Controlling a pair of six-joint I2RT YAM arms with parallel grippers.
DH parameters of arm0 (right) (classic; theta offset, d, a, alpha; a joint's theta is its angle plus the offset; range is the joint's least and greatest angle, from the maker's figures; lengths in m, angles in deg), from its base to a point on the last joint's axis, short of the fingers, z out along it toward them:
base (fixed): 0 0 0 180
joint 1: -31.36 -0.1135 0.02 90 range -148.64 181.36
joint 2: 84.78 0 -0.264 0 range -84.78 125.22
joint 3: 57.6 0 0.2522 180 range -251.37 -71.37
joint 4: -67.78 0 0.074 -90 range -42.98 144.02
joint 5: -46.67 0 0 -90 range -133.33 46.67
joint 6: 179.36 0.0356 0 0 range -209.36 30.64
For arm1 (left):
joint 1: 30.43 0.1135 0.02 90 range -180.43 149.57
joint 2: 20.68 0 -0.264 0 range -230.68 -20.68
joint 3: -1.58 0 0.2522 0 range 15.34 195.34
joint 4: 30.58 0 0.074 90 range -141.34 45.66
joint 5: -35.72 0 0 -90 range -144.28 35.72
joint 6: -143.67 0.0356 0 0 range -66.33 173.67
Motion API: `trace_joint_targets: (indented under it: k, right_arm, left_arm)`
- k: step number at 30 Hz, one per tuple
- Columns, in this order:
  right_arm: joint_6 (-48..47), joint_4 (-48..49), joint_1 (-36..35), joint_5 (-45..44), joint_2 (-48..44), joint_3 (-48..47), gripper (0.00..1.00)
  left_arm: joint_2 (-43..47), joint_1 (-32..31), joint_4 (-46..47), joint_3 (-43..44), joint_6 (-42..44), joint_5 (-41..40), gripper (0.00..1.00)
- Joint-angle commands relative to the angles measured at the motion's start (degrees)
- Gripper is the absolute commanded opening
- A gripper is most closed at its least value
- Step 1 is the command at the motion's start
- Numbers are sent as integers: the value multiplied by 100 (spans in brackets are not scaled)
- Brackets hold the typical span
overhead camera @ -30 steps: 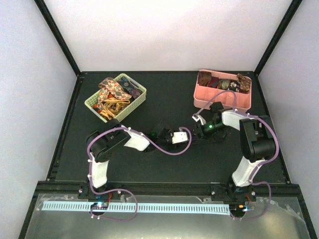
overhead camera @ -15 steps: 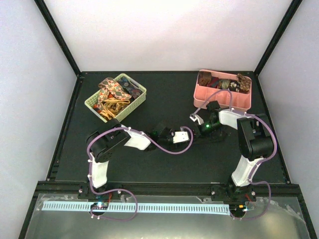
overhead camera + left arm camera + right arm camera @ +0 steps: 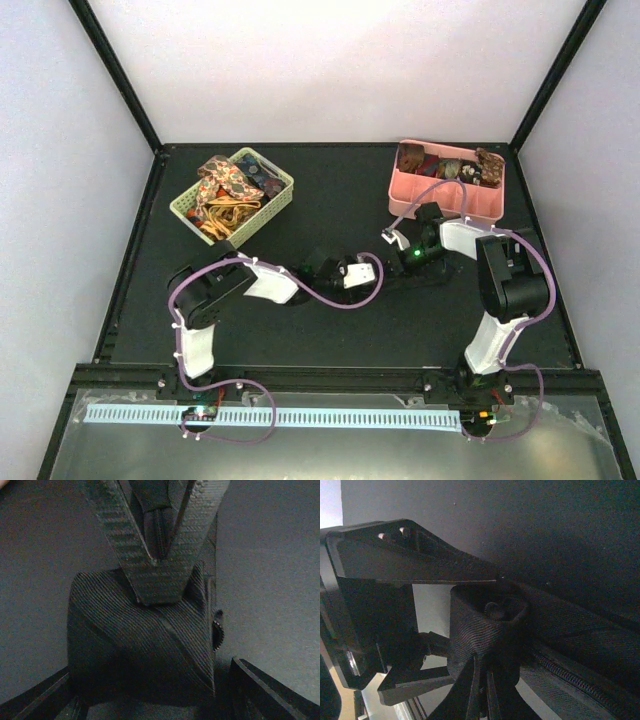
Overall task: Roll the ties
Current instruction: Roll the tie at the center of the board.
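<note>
Since a second ago the left gripper [image 3: 150, 669] has let go: its two fingers now stand wide apart at either side of the coil, clear of the cloth and holding nothing. Over the same second the right gripper [image 3: 157, 582] has clamped down, and its ribbed black fingers are now pinched together on the top fold of the black ribbed fabric necktie [image 3: 130, 645].

That tie is wound into a short, fat roll in the middle of the black table [image 3: 330, 330], where the two arms meet. Its loose tail runs away beneath the right fingers.

The hold has therefore passed from left to right. The roll looks nearly wound, and I judge the right pinch is what keeps it from springing open.

Far left, the pale green slatted basket [image 3: 285, 192] holds a tangle of limp paisley ties [image 3: 228, 185]. Far right, the pink plastic tub [image 3: 440, 207] holds small coiled ones [image 3: 450, 166], so it is probably where this roll belongs. About half of the task remains to be done.
</note>
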Motion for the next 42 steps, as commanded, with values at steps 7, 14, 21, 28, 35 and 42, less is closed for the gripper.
trace_joint_targets:
  k: [7,14,21,28,35,42]
  right_arm:
    - [-101,22,-8,-54,124,-87,2]
    - [-115,15,-2,-50,149,-79,2]
    - [-111,40,1,-32,169,-79,2]
    - [-103,22,-1,10,159,-70,2]
    - [-102,-16,-5,47,186,-48,2]
    - [-128,-57,1,-115,252,-35,2]
  left_arm:
    - [91,-37,43,-2,-531,190,70]
    - [-48,-35,266,109,-724,83,72]
    - [-35,-37,483,149,-874,32,72]
    - [-242,-37,449,316,-929,-270,64]
    - [-278,-37,544,252,-983,-599,42]
    - [-250,-37,449,181,-959,-295,27]
